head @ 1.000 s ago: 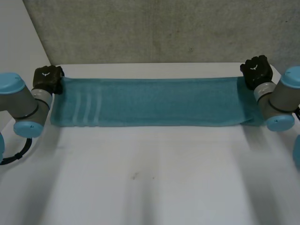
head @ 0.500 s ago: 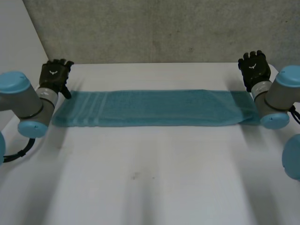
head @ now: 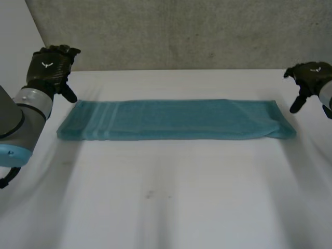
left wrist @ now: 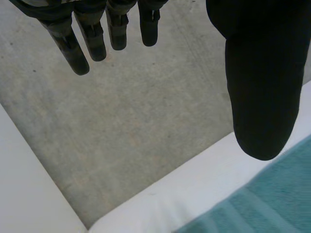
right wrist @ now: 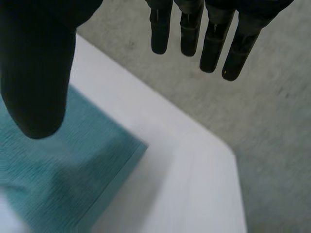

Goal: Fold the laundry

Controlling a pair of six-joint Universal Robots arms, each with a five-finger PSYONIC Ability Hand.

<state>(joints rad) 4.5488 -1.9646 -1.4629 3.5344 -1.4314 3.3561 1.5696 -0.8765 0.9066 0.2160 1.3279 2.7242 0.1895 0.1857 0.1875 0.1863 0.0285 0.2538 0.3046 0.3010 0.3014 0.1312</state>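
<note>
Teal towel: it lies flat on the white table as one long, narrow band. It runs side to side across the far half, with pale stripes near its left end.
Change in the towel: it is narrower front to back than a second ago, when both hands were at its far corners. Its far edge now sits closer to you, and its near edge has not moved.
Left hand: it has let go and lifted away. It now hangs above the table just beyond the towel's far left corner. Its fingers are straight, held apart from the thumb, and hold nothing.
Right hand: it has also released and swung out past the towel's right end, clear of the cloth. Its fingers are loosely extended and empty.
What this means: you can probably treat the lengthwise fold as done, and this release as the end of that step.
Still to do: the band is long, so expect at least one fold end over end. That calls for a fresh hold on the corners of one short end.
Watch for: the right end looks slightly uneven, with a lower layer's edge showing at the corner. Square it before you fold again.
</note>
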